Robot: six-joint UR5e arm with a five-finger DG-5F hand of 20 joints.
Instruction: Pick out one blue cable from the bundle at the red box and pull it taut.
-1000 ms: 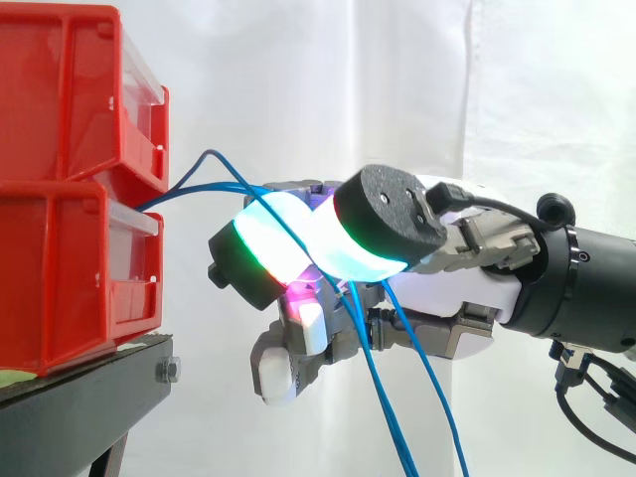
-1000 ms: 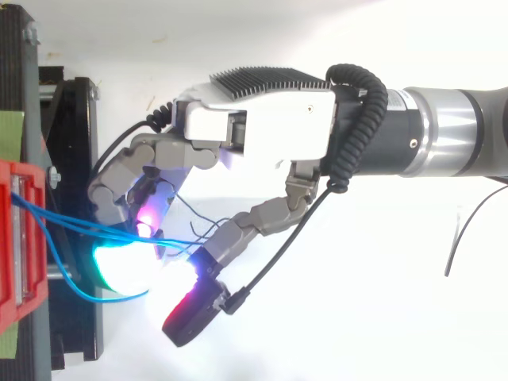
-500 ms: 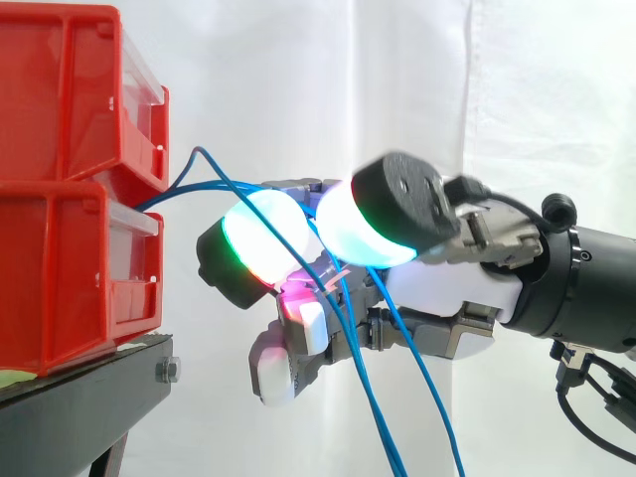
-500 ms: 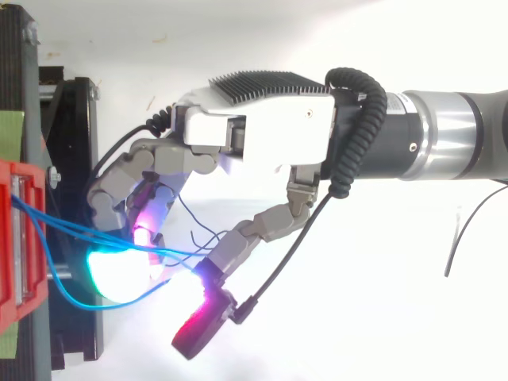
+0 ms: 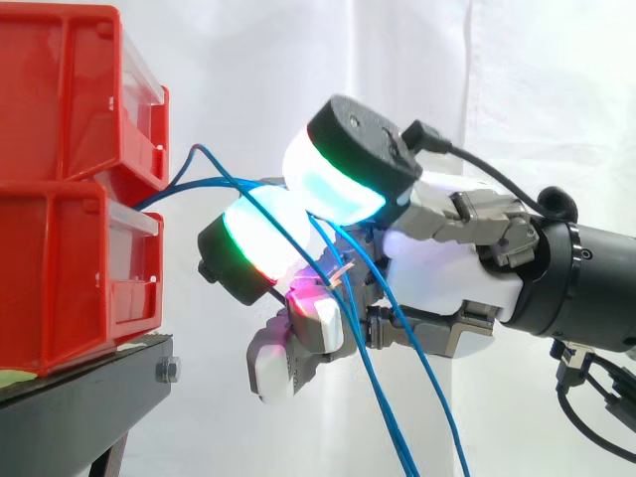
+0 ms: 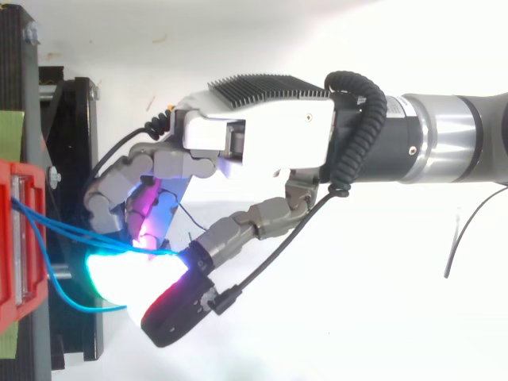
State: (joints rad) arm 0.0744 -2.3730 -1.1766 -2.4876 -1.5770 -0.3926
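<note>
Several thin blue cables come out between two stacked red bins and run right into my hand. They pass between the thumb pad, glowing white and cyan, and a finger pad, glowing green and white. Past that they hang down below the hand. From above, the cables leave the red bin and end at the curled fingers, with the thumb closed against the glowing pad. One slack cable loops below the others.
The bins sit on a black stand at the left, with its frame close to my fingertips. A white curtain hangs behind. The arm enters from the right. A thin dark wire lies at the far right.
The thumb has swung up and toward the bins, closing onto the glowing finger pad over the blue cables. The other fingers curled slightly; the arm barely moved.
</note>
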